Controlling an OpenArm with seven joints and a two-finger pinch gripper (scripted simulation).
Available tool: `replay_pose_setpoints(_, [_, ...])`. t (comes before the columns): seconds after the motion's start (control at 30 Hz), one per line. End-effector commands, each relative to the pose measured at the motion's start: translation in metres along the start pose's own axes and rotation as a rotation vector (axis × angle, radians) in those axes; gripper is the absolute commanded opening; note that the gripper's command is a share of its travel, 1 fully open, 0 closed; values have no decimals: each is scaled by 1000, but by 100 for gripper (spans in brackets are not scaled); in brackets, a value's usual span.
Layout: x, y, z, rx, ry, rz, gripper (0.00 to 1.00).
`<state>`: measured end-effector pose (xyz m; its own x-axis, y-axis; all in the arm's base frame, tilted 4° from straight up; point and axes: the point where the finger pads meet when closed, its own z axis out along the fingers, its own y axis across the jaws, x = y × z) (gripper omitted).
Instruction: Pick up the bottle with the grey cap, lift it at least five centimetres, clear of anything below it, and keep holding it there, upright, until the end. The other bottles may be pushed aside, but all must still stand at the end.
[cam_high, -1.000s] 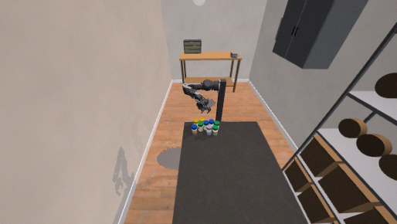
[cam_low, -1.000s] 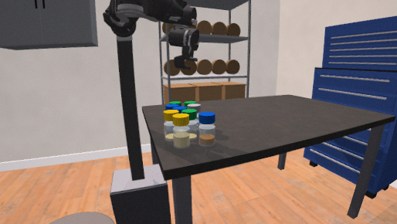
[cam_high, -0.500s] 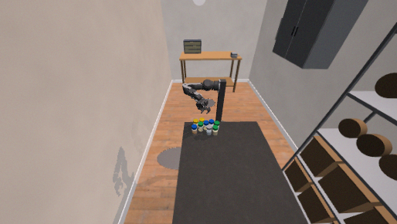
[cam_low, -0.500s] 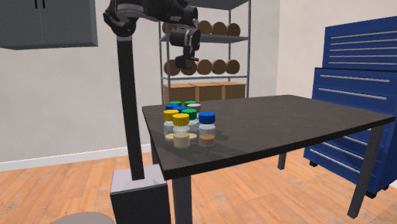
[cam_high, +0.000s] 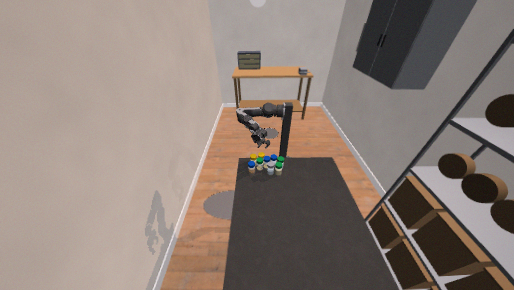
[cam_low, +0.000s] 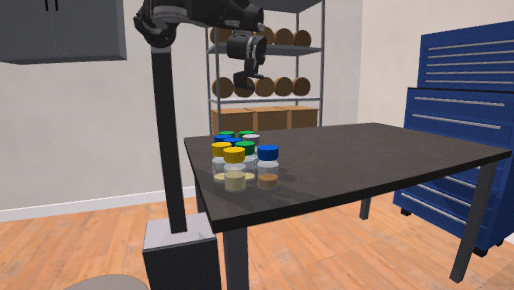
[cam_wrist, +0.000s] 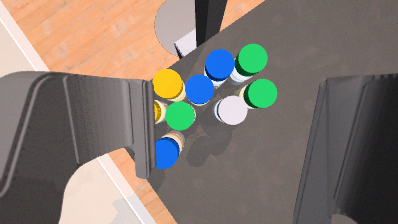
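Grey-cap bottle (cam_wrist: 233, 110) stands upright on the dark table (cam_low: 350, 150), inside a tight cluster at the corner nearest the arm's mast. In the wrist view it sits on the right side of the cluster, just beside a green-cap bottle (cam_wrist: 262, 93) and near another green-cap one (cam_wrist: 180, 115). From the exterior view only its cap (cam_low: 251, 136) shows, at the back of the group behind the front row.

Cluster count from the wrist view: 1 grey, 3 green, 3 blue, 2 yellow, so 9 bottles, all standing. Third green (cam_wrist: 251, 58) is at the far end next to a blue (cam_wrist: 219, 64); a second blue (cam_wrist: 199, 89) sits mid-cluster, a third blue (cam_wrist: 165, 153) sits at the table edge. One yellow (cam_wrist: 167, 83) is fully visible, the other (cam_wrist: 158, 111) is half hidden behind the gripper finger (cam_wrist: 90, 120). Bottles are clear with tan or pale fill at the bottom.

Gripper (cam_low: 247, 76) hangs well above the cluster, pointing down, touching nothing. Fingers wide open, nothing between them.

Table: matte dark grey top, grey legs. Arm mounted on a black mast (cam_low: 165, 140) rising from a box base (cam_low: 180, 250) on the floor just beside the table corner.

Room: wood plank floor, plain light walls, white baseboard. Metal shelf rack (cam_low: 321, 60) holding round wooden logs on two levels and three brown boxes below. Blue tool cabinet (cam_low: 465, 125) by the table's far side. Grey wall cabinet (cam_low: 60, 30). Wooden side table (cam_high: 272, 74) at the far end with a small drawer box (cam_high: 249, 59) on top.
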<state>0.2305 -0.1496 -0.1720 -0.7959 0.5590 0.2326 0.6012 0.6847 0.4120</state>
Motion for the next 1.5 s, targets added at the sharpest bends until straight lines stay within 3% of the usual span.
replay_pose_setpoints(0.0, [0, 1, -1, -2, -3, -1, 45])
replay_pose_setpoints(1.1, [0, 1, -1, -2, -2, -1, 45])
replay_pose_setpoints(1.47, [22, 34, 16, -91, 34, -25, 45])
